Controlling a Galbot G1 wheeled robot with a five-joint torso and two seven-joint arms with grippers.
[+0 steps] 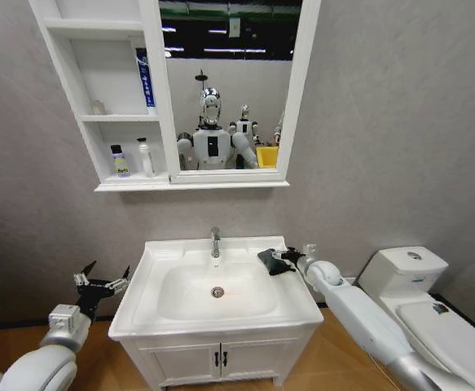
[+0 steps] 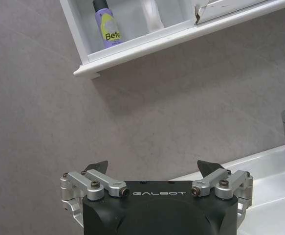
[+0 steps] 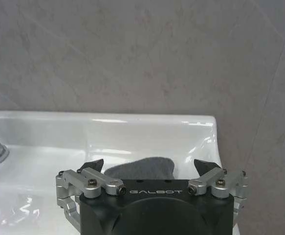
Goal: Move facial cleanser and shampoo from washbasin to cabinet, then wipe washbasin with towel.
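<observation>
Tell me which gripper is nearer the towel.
Right. The right gripper is open right at the towel on the washbasin's back right corner; the left gripper hangs open off the basin's left side.

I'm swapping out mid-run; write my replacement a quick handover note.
Left gripper: open, hanging left of the washbasin, holding nothing.
Right gripper: jaws open, at the towel on the basin's rear right ledge, not closed on it.
Done: two bottles stand on the cabinet's bottom shelf; none is on the basin.
Left: grasp the towel and wipe the basin.
</observation>
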